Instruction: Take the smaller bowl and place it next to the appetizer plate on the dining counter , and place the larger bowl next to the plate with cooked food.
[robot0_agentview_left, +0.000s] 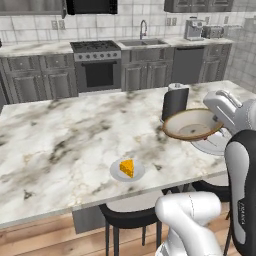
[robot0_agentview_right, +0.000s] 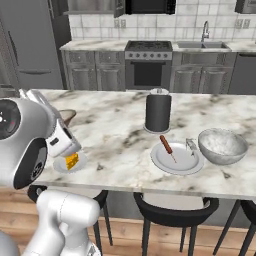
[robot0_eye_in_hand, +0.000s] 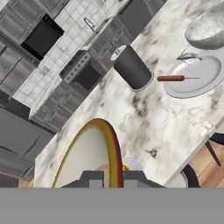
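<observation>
Marble-topped, the dining surface (robot0_agentview_left: 60, 145) runs white with grey-brown veins across both base views, dark stools tucked under its near edge. On it stands a dark cylindrical canister (robot0_agentview_right: 158, 112) with a pale lid. Near the canister, toward the right base view's right, sits the larger bowl (robot0_agentview_right: 223, 145), deep and marbled grey, just beside a big white plate (robot0_agentview_right: 177, 159) carrying a brown sausage-like piece on a stick. The smaller bowl (robot0_agentview_left: 193, 124), tan with a darker rim, hangs tilted above the surface in front of the canister in the left base view, its rim clamped by the end effector (robot0_eye_in_hand: 112, 175); in the hand view the rim passes between the two dark finger tips. The appetizer plate (robot0_agentview_left: 127, 171) lies close to the near edge, well apart from the big plate, with an orange-yellow wedge (robot0_agentview_left: 127, 167) on it.
</observation>
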